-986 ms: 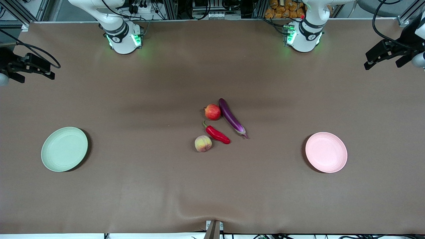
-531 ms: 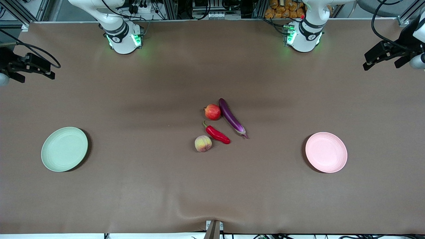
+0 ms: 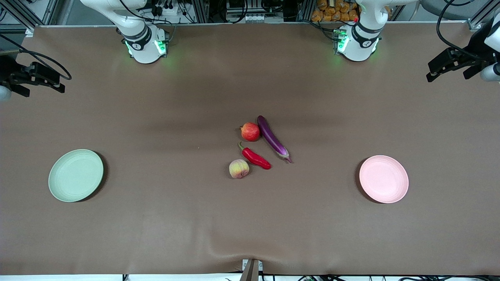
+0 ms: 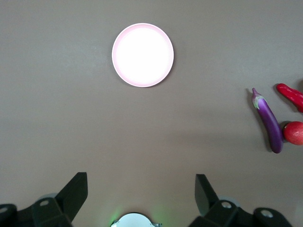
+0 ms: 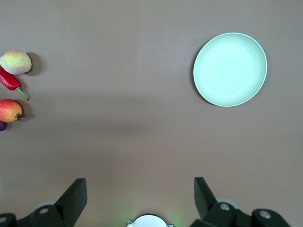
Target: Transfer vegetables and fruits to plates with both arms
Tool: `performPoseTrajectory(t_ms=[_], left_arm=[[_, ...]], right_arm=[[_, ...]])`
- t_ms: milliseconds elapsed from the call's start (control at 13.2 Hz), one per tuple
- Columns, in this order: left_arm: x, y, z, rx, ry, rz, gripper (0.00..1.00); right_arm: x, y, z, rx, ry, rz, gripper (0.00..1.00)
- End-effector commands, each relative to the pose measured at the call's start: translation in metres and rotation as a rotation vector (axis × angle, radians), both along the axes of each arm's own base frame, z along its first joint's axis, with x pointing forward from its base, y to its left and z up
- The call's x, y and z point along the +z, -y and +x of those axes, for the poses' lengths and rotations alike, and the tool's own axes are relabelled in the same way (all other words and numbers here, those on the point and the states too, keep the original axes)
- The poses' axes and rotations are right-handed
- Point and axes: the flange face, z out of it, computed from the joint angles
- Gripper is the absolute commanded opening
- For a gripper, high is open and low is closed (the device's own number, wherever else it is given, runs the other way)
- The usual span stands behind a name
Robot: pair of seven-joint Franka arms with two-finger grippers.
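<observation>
The purple eggplant [image 3: 272, 139], the red chili pepper [image 3: 256, 157], the red fruit [image 3: 250, 131] and the peach-like fruit [image 3: 238, 169] lie close together mid-table. The green plate [image 3: 75, 175] lies toward the right arm's end and the pink plate [image 3: 383, 178] toward the left arm's end; both hold nothing. My left gripper [image 3: 447, 76] hangs open and empty high over its end of the table, looking down on the pink plate [image 4: 142, 55] and the eggplant [image 4: 268, 120]. My right gripper [image 3: 43, 91] hangs open and empty over its end, looking down on the green plate [image 5: 230, 69] and the peach-like fruit [image 5: 15, 62].
The brown cloth [image 3: 234, 234] covers the whole table and has a slight wrinkle near the front edge. The arm bases [image 3: 144, 45] [image 3: 357, 43] stand at the table's back edge. A camera mount [image 3: 252, 270] sits at the middle of the front edge.
My left gripper has barely moved. The right gripper, the produce and the plates have not moved.
</observation>
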Motion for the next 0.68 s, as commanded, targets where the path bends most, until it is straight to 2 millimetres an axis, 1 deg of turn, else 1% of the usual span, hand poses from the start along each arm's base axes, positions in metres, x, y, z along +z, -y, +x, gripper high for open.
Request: performPoseTrajectory(t_ms=[0,379,607], left_arm=[[0.001,-0.004,-0.001,0.001,-0.013,0.006,1.0],[-0.007,-0.002,-0.003,-0.019,-0.036,0.008,1.0],[-0.012,0.0,-0.004,-0.022,-0.048,0.01,1.0]], right_arm=[[0.004,0.0,-0.007,0.013,0.001,-0.009,1.0],[0.004,0.0,-0.007,0.013,0.0,-0.009,1.0],[0.004,0.004,-0.007,0.006,-0.002,-0.007,1.0]])
